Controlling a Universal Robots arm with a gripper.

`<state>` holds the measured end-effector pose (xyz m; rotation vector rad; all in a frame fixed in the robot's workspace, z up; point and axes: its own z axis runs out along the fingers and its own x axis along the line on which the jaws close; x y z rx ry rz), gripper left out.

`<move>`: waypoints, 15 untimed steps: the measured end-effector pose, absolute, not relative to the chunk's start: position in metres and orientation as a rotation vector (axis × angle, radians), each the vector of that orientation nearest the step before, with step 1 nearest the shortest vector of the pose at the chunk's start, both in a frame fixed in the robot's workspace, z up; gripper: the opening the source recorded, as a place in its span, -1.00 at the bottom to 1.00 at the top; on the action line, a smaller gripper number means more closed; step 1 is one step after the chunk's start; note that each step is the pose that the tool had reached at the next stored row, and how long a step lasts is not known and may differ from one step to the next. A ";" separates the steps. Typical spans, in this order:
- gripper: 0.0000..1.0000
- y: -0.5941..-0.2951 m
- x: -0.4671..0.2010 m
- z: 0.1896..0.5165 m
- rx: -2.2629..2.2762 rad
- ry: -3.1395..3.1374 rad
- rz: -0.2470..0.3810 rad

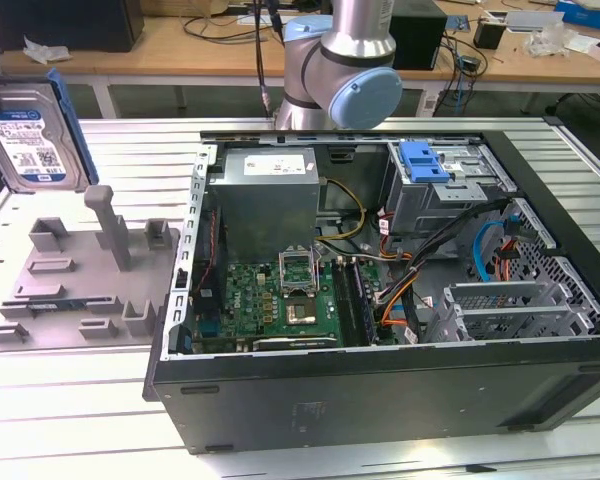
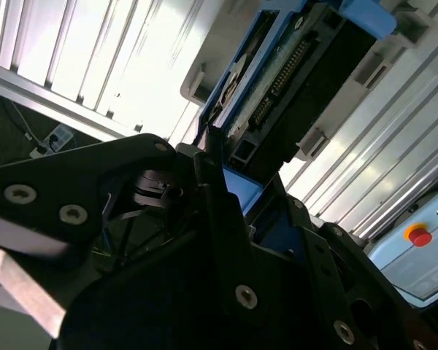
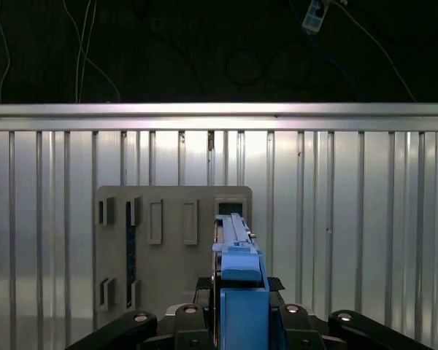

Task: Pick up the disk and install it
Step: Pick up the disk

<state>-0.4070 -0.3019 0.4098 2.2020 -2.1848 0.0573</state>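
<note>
Black, bolt-studded metal of the gripper [image 2: 252, 200] sits closest in both wrist views, its jaws clamped on the bright blue plastic carrier frame of the disk [image 2: 292, 65], a flat, rectangular, silver-grey hard drive. In the first wrist view the disk [image 3: 237, 248] appears edge-on, hanging over the pale grey plastic holder fixture [image 3: 171, 240] and apart from it. In the exterior view the disk [image 1: 30, 140] stands upright, its white-and-blue label facing out. It is above the holder fixture [image 1: 80, 280] at the exterior view's left, well apart from the open black computer case [image 1: 380, 390] on the ribbed aluminium table [image 1: 80, 430].

The step in hand looks like the lift off the holder, with the carry toward the case still to come. To do it well, the grip should stay firm on the frame edges rather than the drive's face, and the disk should hold its attitude. It should then cross above the case wall and loose cables before lining up squarely with the bare metal drive cage [image 1: 460, 200], clear of the blue latch piece [image 1: 425, 160].
</note>
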 end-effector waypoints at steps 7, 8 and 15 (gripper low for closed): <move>-0.26 -0.302 -0.407 0.427 2.202 -2.185 0.057; -0.26 -0.302 -0.407 0.430 2.202 -2.185 0.058; -0.26 -0.302 -0.407 0.445 2.202 -2.184 0.058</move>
